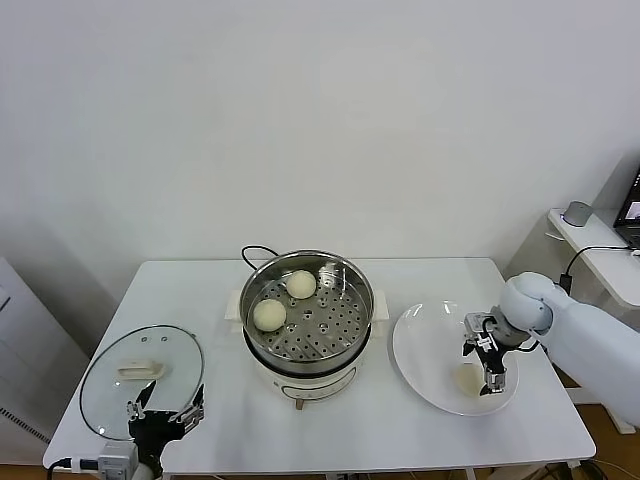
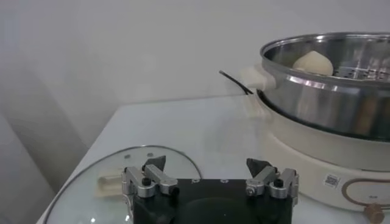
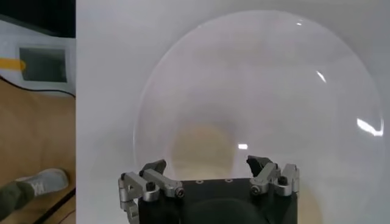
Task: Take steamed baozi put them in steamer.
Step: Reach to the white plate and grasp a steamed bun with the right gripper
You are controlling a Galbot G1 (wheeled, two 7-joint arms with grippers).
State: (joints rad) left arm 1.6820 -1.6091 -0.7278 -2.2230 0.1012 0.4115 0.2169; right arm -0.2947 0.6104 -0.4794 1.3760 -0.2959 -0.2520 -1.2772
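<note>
The steamer stands mid-table on its white pot base and holds two steamed baozi. A third baozi lies on the white plate to the right. My right gripper hovers open just over that bun. In the right wrist view the baozi lies just ahead of the spread right gripper, apart from the fingers. My left gripper waits open at the table's front left. The left wrist view shows the left gripper empty, with the steamer and one baozi beyond.
A round glass lid with a white handle lies flat at the front left, partly under the left gripper. The pot's black cord loops behind the steamer. A side table stands at the far right, off the work table.
</note>
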